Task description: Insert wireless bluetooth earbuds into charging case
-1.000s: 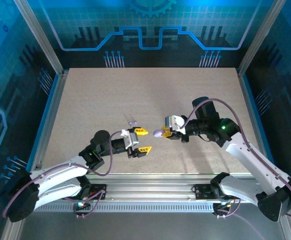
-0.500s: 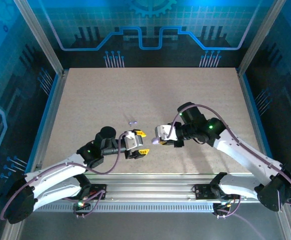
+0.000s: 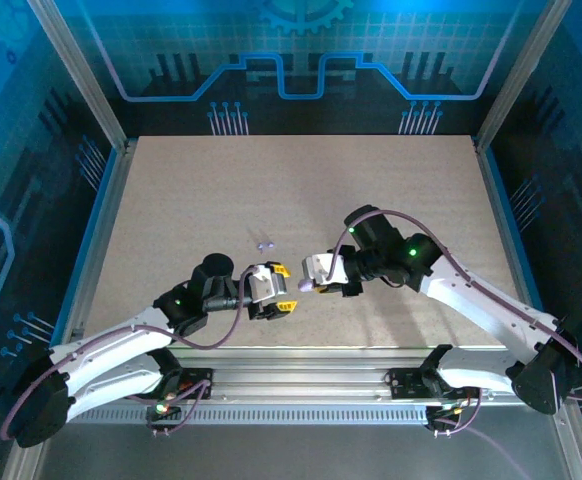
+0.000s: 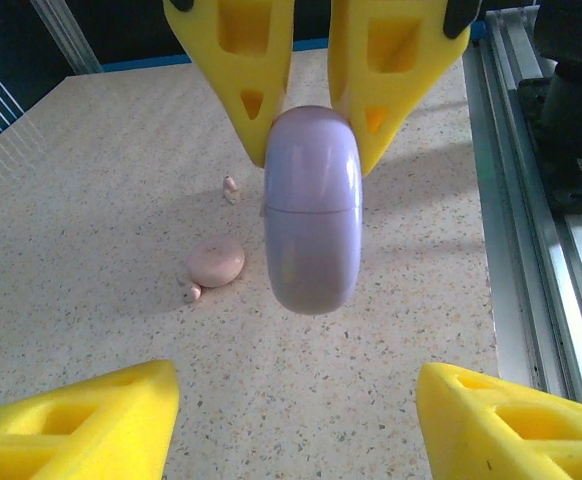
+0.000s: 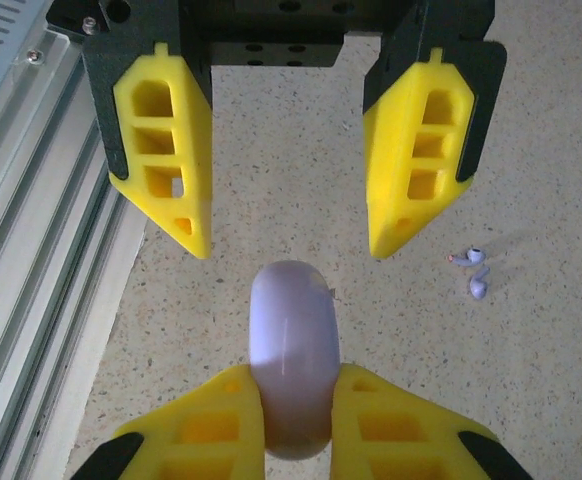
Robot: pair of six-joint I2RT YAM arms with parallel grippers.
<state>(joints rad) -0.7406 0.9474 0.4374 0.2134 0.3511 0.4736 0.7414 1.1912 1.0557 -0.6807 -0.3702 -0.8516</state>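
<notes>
My right gripper (image 5: 293,415) is shut on a closed lavender charging case (image 5: 291,360), which it holds above the table. From the top view the case (image 3: 307,285) sits right in front of my left gripper (image 3: 283,287). That left gripper (image 4: 296,400) is open, and the case (image 4: 311,210) hangs just beyond its fingertips (image 5: 191,235) without touching them. Two small lilac earbuds (image 5: 474,272) lie loose on the table, seen in the top view as earbuds (image 3: 264,245) behind the left gripper.
A pink round puck (image 4: 216,262) rests on the table past the case, with two tiny pink pieces (image 4: 191,293) near it. The aluminium rail (image 4: 541,240) runs along the table's near edge.
My right arm has carried the lavender case leftward and nearer, up to the open left gripper. The left gripper has shifted only slightly. The earbuds have not moved.
</notes>
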